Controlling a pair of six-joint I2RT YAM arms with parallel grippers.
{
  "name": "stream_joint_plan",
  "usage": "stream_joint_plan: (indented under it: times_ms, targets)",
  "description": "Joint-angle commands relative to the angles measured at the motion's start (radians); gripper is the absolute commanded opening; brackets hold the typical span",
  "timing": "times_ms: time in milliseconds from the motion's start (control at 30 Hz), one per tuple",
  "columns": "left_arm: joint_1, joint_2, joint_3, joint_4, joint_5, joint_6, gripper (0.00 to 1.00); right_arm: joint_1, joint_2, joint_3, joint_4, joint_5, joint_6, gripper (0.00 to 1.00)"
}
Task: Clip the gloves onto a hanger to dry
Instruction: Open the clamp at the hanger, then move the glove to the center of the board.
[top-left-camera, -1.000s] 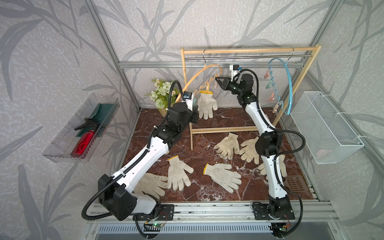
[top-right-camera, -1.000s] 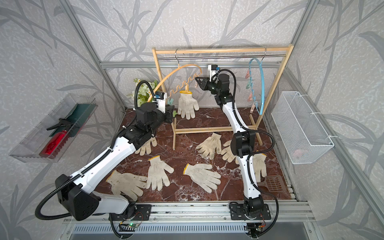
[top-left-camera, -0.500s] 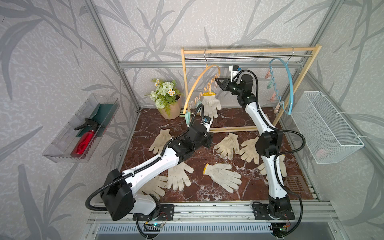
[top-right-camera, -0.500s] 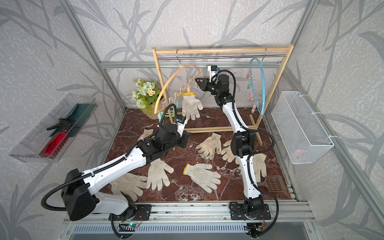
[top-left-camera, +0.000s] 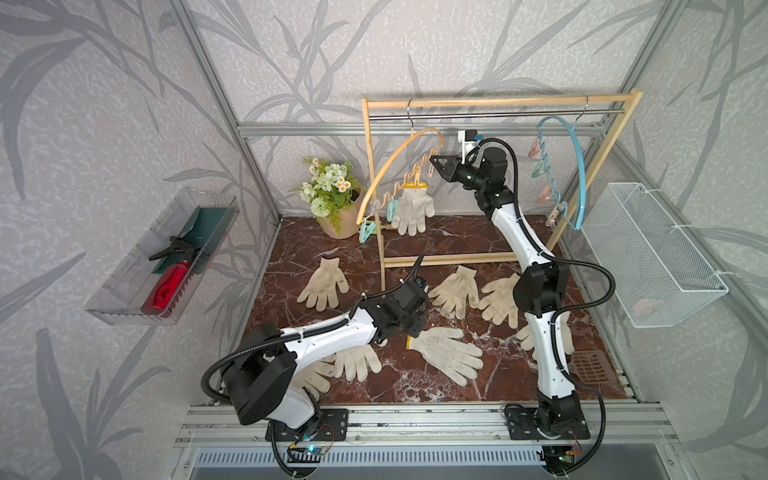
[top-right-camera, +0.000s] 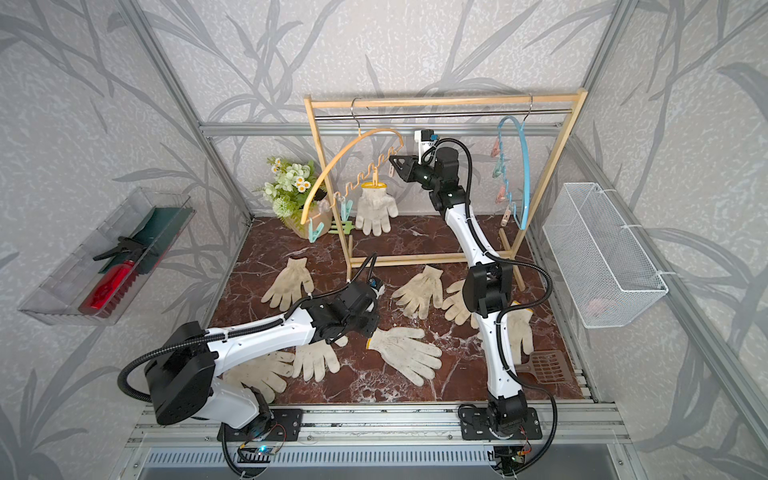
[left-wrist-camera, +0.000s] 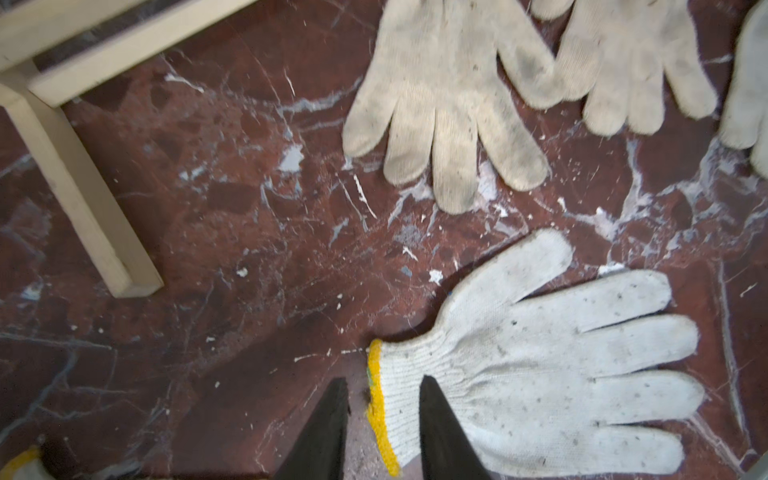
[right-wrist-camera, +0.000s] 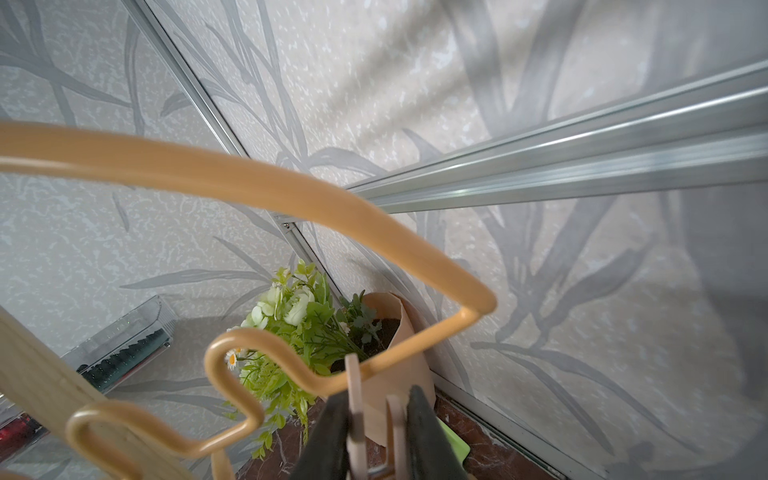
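At orange hanger (right-wrist-camera: 249, 180), right jaws pinching clothespin (right-wrist-camera: 354, 395), wrist-view only

Both the left arm (top-left-camera: 328, 338) and the right arm (top-left-camera: 513, 226) have glossy white link shells dotted with small dark screw holes, joined by bulky black joint housings. The left shoulder housing (top-right-camera: 178, 390) is a large matte black block with perforations. Black corrugated hoses (top-left-camera: 610, 282) loop outside the links. Each arm stands on a black bolted base plate (top-left-camera: 519, 424). A small white camera (top-left-camera: 466, 139) with a blue plug tops the right wrist. The jaws are black tapered wedges.
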Motion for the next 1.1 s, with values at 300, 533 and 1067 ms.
stream_joint_plan:
  times_ms: [300,533,1067]
  targets:
    - [-0.079,0.151,0.021,-0.164,-0.005,0.004,0.28,0.005,-0.080,-0.035,0.015,0.002,-0.026,0.26]
    - [-0.074,0.241,0.083,-0.287,-0.208,0.008,0.19,0.000,-0.073,-0.030,0.018,0.005,-0.025,0.27]
    - [0.132,0.285,0.290,-0.294,-0.270,0.021,0.22,-0.004,-0.068,-0.028,0.026,0.003,-0.018,0.27]
